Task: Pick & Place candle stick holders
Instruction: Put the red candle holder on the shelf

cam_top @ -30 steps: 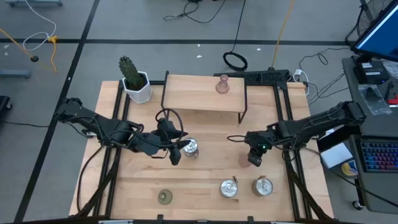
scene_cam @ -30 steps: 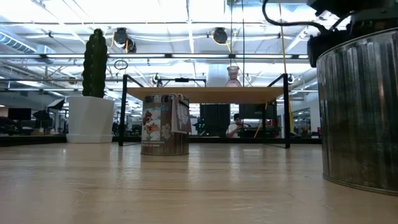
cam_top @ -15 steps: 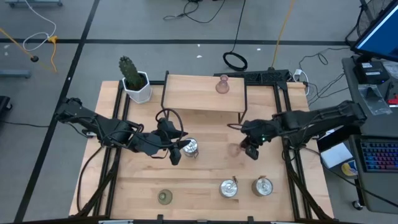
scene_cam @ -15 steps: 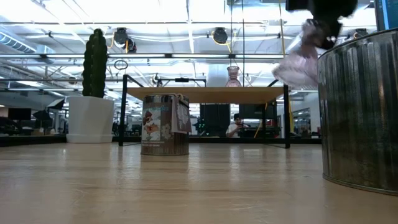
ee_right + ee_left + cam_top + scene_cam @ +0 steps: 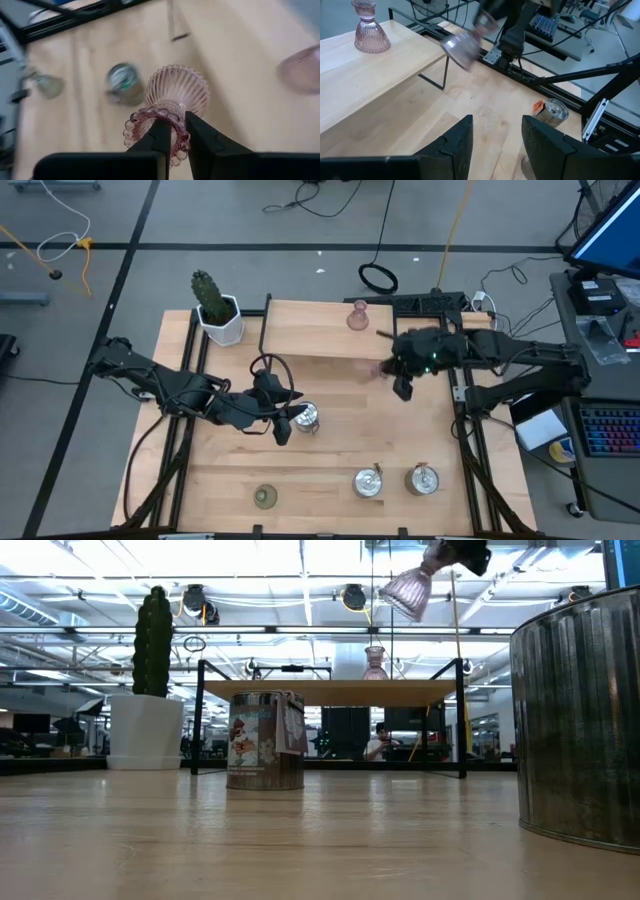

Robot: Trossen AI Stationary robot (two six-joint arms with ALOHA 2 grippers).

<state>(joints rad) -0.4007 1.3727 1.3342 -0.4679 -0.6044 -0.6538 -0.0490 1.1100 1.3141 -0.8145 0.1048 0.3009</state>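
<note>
Right gripper (image 5: 172, 131) clamped on neck of pink holder (image 5: 176, 95), fingers (image 5: 159, 134) either side of the beaded rim. Holder is off the table, tilted, flared base pointing away from the wrist. High view: right gripper (image 5: 402, 383) sits at the shelf's (image 5: 300, 330) right end, over its front edge; held holder shows only as a pink blur just left of it. Low view: held holder (image 5: 408, 587) hangs high, above shelf-top level, base down-left. Second pink holder (image 5: 357, 317) stands upright on the shelf, behind and left of the right gripper, apart from it.

Left gripper (image 5: 285, 425) high over mid-table, well left of the right one. Fingers (image 5: 457, 142) parted with a gap, nothing between them in the wrist view. Silver holder (image 5: 307, 417) well below it, on its right; they don't touch.

Front of table: two silver holders (image 5: 370, 483) (image 5: 423, 479) side by side, near each other, well forward of the right gripper. Green holder (image 5: 264, 497) at the front, forward of the left gripper. Cactus pot (image 5: 220, 320) at back-left corner, left of the shelf.

Person (image 5: 378, 743) seated far off in the room, seen under the shelf in low view.
</note>
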